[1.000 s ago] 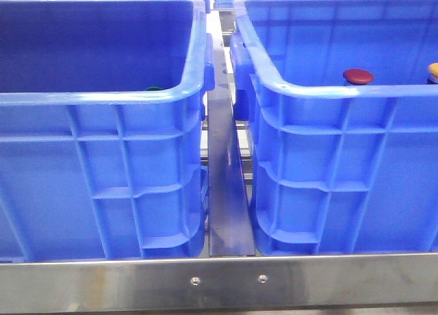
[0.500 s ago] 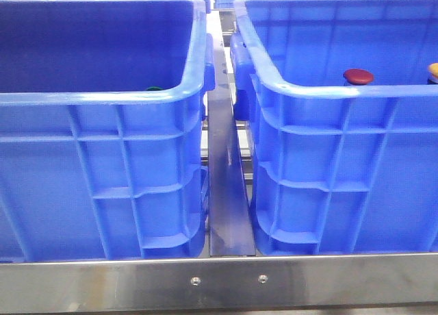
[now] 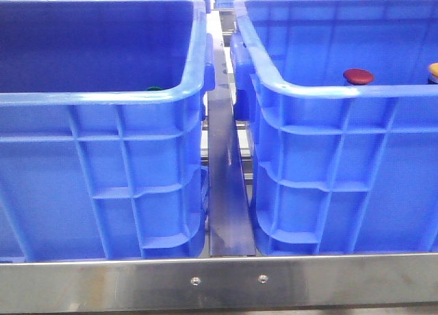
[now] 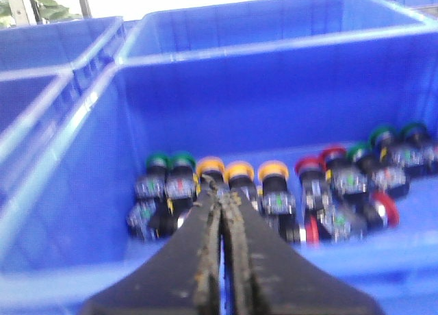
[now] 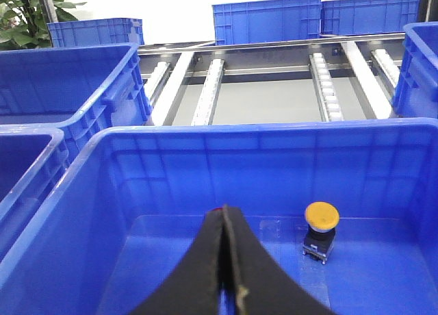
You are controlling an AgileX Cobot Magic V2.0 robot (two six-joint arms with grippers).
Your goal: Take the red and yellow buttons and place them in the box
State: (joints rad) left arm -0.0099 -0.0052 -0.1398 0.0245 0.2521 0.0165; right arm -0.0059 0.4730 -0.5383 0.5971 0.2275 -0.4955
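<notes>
Setting: steel roller conveyor frame [image 3: 226, 192] carrying large ribbed blue plastic crates [image 3: 102, 157].
Left end effector [image 4: 222, 212]: pressed together, empty, over clustered small yellow-capped buttons [image 4: 239, 172].
Right end effector [image 5: 224, 246]: pressed together, empty.
Risk: crowded neighbours may foul a single-button grasp.

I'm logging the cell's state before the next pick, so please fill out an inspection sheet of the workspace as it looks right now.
Surface: steel frame rail in front, a metal divider between two crates.
Job's things: red button and yellow button sit inside the right blue box.
Clutter: left crate holds a pile of green, yellow and red push buttons.
Grippers: left gripper shut, empty, above the pile; right gripper shut, empty, over the right box.
Cables: nothing seen.
Surroundings: roller conveyor, more blue crates behind it, a potted plant.
</notes>
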